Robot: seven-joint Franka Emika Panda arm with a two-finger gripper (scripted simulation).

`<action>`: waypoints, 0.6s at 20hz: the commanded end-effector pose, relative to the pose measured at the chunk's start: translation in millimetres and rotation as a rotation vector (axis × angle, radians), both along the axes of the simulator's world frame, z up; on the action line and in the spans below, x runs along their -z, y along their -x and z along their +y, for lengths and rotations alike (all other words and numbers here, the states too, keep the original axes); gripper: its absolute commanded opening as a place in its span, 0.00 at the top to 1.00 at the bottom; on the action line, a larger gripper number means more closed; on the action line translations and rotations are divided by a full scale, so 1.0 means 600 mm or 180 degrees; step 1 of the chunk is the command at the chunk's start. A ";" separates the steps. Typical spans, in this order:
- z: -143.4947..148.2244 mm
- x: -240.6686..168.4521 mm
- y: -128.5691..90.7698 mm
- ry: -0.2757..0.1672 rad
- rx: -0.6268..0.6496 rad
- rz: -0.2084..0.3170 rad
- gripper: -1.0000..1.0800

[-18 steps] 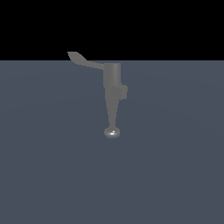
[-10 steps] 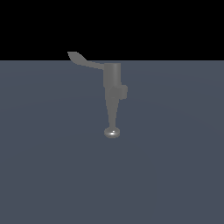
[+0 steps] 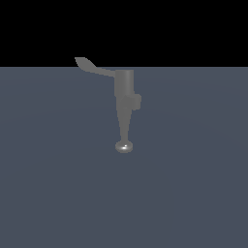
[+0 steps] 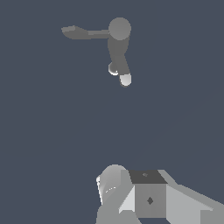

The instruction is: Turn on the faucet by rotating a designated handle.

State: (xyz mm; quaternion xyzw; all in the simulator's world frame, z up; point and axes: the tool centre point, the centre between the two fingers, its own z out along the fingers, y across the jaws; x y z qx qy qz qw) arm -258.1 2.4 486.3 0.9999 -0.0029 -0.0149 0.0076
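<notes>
The arm does not appear in the exterior view. In the wrist view only blocky parts of the gripper (image 4: 148, 197) show at the frame edge, well apart from the faucet (image 4: 119, 43); whether its fingers stand apart or together cannot be told. The faucet (image 3: 124, 97) stands mid-scene on a flat slate-grey surface (image 3: 48, 184), its body tapering to a shiny rounded base (image 3: 124, 146). The handle (image 3: 94, 68) projects from the body top toward the exterior view's left, open surface all around it. Background beyond is black.

A bare simulated scene: flat slate-grey floor (image 3: 58, 193) under a black void
</notes>
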 end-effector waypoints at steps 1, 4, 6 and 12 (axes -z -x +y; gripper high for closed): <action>0.001 0.001 -0.005 0.0009 0.0044 0.0000 1.00; 0.003 0.004 -0.014 0.0026 0.0132 -0.0003 1.00; 0.004 0.006 -0.022 0.0041 0.0208 -0.0006 1.00; 0.011 0.016 -0.057 0.0097 0.0524 -0.0020 1.00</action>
